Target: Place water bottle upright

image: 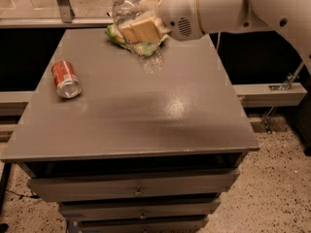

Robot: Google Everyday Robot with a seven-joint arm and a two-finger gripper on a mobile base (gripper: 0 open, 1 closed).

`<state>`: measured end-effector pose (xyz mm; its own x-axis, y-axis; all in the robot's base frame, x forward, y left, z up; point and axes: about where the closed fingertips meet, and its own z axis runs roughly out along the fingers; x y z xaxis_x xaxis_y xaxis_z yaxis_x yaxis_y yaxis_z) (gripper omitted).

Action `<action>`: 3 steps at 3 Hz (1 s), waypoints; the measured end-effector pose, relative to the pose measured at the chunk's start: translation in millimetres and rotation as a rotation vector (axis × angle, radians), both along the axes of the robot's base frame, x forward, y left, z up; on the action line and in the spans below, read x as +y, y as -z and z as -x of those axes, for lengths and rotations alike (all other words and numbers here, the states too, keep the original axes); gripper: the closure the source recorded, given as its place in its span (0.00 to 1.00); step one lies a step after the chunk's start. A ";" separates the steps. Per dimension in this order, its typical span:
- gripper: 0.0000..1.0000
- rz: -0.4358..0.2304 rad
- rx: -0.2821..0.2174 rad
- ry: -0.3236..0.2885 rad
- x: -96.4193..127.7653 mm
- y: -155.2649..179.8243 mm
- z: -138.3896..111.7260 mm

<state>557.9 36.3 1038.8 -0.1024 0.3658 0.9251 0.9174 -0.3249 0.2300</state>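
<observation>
The water bottle (127,13) is clear ribbed plastic with a white cap. It is held tilted, cap up and to the left, above the back middle of the grey table (136,115). Its lower end (151,62) hangs well above the tabletop. My gripper (143,23) reaches in from the right on a white arm. Its tan fingers (141,30) are shut on the bottle's middle. The label band is hidden by the fingers.
A red soda can (65,79) lies on its side at the table's left. A green crumpled bag (138,45) lies at the back, behind the bottle. Drawers (136,191) sit under the tabletop. A white beam (272,93) runs at the right.
</observation>
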 end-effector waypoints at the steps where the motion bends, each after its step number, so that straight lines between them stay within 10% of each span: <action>1: 1.00 0.018 -0.072 -0.043 -5.7 15.0 -0.4; 3: 1.00 -0.105 -0.096 0.015 -35.2 45.2 -10.2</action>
